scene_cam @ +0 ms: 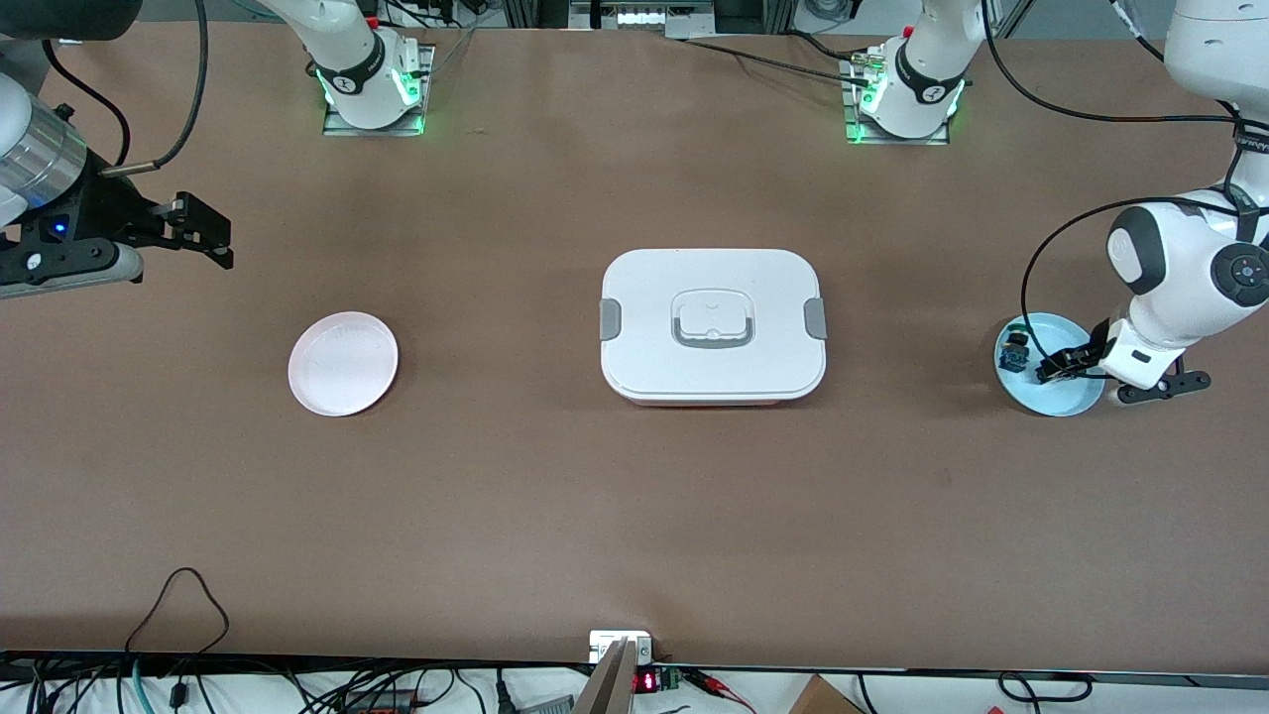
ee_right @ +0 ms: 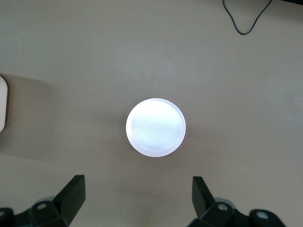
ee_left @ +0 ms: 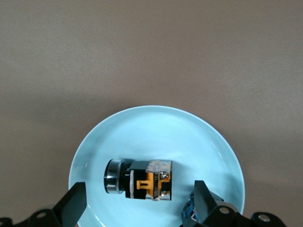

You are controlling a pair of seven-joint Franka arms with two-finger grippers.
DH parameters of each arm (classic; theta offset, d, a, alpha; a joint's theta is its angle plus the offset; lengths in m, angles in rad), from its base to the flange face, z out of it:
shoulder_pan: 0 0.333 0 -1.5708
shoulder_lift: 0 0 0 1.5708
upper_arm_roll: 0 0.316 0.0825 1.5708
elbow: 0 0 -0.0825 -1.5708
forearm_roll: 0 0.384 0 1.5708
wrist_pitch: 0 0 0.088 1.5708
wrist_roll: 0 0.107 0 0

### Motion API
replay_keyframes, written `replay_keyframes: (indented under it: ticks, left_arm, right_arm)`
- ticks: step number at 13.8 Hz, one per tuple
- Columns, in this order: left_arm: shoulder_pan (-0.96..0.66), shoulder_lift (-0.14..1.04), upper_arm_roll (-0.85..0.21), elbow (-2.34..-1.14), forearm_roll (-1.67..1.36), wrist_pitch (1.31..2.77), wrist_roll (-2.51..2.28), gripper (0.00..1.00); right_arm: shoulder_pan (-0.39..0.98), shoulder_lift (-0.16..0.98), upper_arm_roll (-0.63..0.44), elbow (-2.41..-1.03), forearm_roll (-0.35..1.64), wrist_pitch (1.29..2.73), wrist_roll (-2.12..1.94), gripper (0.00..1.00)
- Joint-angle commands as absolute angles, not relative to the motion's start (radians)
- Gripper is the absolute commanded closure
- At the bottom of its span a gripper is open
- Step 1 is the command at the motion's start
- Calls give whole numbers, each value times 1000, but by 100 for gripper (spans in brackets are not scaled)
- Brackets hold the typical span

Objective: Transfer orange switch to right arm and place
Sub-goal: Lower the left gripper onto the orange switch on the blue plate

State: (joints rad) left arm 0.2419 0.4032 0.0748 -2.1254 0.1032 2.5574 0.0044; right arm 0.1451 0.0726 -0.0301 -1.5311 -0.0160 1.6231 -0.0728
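- The task is at its first step, by my judgement: the orange switch [ee_left: 142, 182] lies on its side in the light blue plate [scene_cam: 1071, 400] at the left arm's end of the bench [scene_cam: 634, 516], not yet lifted.
- The left claw [ee_left: 137, 210] hangs low over that plate with its fingers apart, one on each side of the switch and not touching it; closing on it looks like the next move.
- Left to do: the grasp, the lift, the hand-over to the right arm, and the putting down, probably on the pink plate [scene_cam: 343, 363].
- The right claw [scene_cam: 203, 233] waits in the air at the right arm's end of the bench, at about ten o'clock from the pink plate, fingers apart and empty.
- A second small switch with a blue top [scene_cam: 1013, 349] sits in the same blue plate, at about ten o'clock from the orange one and close beside a left finger; it could be knocked.
- A white lidded box [scene_cam: 712, 325] sits at mid-bench between the two plates, so any carry at low height would meet it.
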Motion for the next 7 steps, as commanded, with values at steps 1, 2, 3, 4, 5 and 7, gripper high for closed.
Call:
replay_keyframes:
  ticks: [1,2,3,4,5,7]
  left_arm:
    - [265,429,60,-2149,89,2637,40,0]
    - [265,434,60,-2157,89,2657,40,0]
    - [268,437,60,-2161,89,2660,40,0]
    - [273,440,60,-2161,89,2660,40,0]
    - [273,443,58,-2161,89,2660,40,0]
    - [273,454,58,-2161,89,2661,40,0]
  right_arm:
    - [150,66,-34,-1525,-20,1614,-55,0]
    - [150,66,-34,-1525,-20,1614,-55,0]
    - [150,66,-34,-1525,-20,1614,-55,0]
    - [150,66,-34,-1525,-20,1614,-55,0]
    - [150,66,-34,-1525,-20,1614,-55,0]
    - [150,66,-34,-1525,-20,1614,-55,0]
